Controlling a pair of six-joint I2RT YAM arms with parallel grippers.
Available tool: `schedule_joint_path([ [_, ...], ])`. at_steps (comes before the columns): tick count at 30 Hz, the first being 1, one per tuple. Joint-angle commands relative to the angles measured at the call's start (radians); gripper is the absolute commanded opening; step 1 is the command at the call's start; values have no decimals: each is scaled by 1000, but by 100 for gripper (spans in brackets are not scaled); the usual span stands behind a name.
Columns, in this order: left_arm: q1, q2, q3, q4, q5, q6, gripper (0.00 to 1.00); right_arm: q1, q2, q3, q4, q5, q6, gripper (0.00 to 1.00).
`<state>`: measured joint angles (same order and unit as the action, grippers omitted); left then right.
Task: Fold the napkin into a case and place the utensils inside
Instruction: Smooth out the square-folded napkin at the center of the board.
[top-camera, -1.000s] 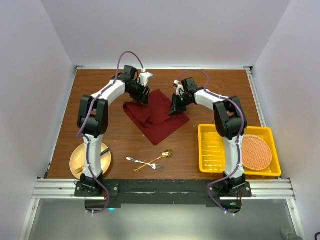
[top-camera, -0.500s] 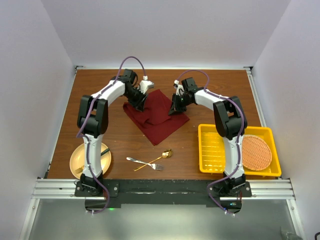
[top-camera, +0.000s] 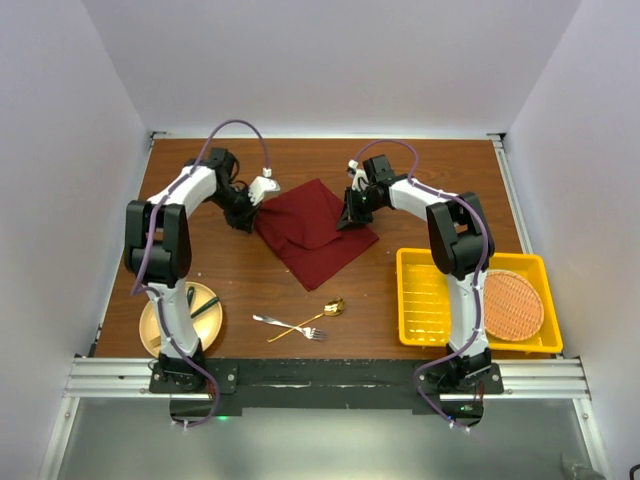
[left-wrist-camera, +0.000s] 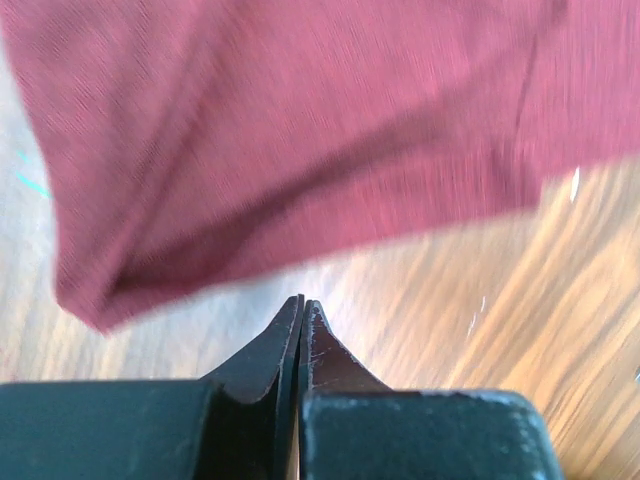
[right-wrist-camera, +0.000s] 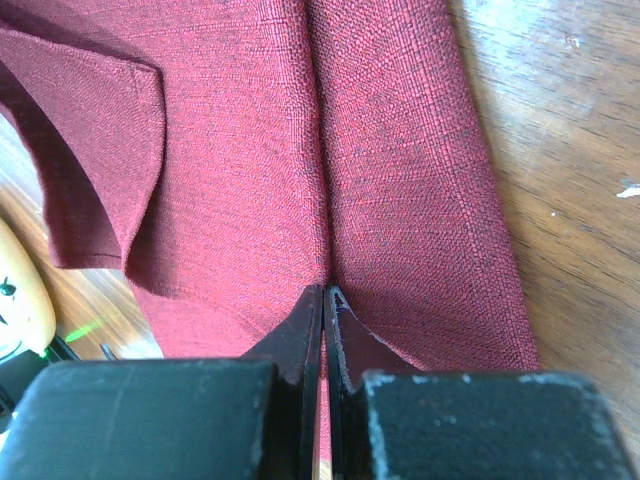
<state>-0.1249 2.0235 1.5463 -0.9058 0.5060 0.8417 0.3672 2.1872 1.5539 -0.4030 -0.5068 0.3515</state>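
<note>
The maroon napkin (top-camera: 315, 232) lies loosely folded at the table's middle back, its layers uneven. My right gripper (top-camera: 350, 216) sits at its right edge, shut on a pinched ridge of the napkin (right-wrist-camera: 400, 180), with cloth showing between the right gripper's (right-wrist-camera: 324, 290) jaws. Just off the cloth's left corner my left gripper (top-camera: 249, 216) is shut and empty. In the left wrist view the napkin (left-wrist-camera: 300, 120) lies a little beyond the left gripper (left-wrist-camera: 302, 300), over bare wood. The silver fork (top-camera: 272, 322) and gold spoon (top-camera: 331, 308) lie crossed near the front.
A yellow tray (top-camera: 430, 300) at the front right holds a round orange woven mat (top-camera: 513, 303). At the front left, behind the left arm, a tan plate (top-camera: 158, 322) carries dark green-handled cutlery (top-camera: 205, 306). Walls close the table at the back and sides.
My left gripper has shut and drawn back to the left, off the napkin's left part. The right gripper and the cutlery have not moved.
</note>
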Motion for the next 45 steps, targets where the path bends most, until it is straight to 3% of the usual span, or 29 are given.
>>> schedule_joint_path([
  [1,79,-77,-23,-100,61,256,3,1,6,-2,-2,63,-13,0],
  [2,97,-77,-9,-108,121,261,6,-1,6,0,-2,63,-13,0],
  [3,125,-75,33,-105,152,251,19,1,6,0,0,65,-13,0],
  [6,123,-43,141,-41,218,123,44,1,3,3,-5,63,-11,0],
  [9,81,-3,214,66,236,-30,53,1,-3,-2,-5,67,-13,0],
  [13,-8,41,235,180,177,-121,55,-1,-9,-17,0,65,-9,0],
  [23,-122,190,304,202,111,-122,58,1,5,-8,3,60,3,0],
  [26,-128,211,308,177,104,-99,55,1,9,-2,-2,60,-2,0],
  [28,-128,218,307,142,106,-70,48,1,13,3,-5,60,-5,0],
  [29,-128,218,308,125,108,-56,41,-1,14,5,-7,60,-5,0],
  [30,-128,215,308,84,111,-21,26,1,14,8,-7,60,-5,0],
  [33,-122,189,290,-3,120,60,8,1,19,14,-13,62,-9,0],
  [35,-104,141,261,-27,135,97,3,1,19,17,-14,62,-11,0],
  [45,14,3,100,-247,106,483,0,1,22,20,-13,68,-17,0],
])
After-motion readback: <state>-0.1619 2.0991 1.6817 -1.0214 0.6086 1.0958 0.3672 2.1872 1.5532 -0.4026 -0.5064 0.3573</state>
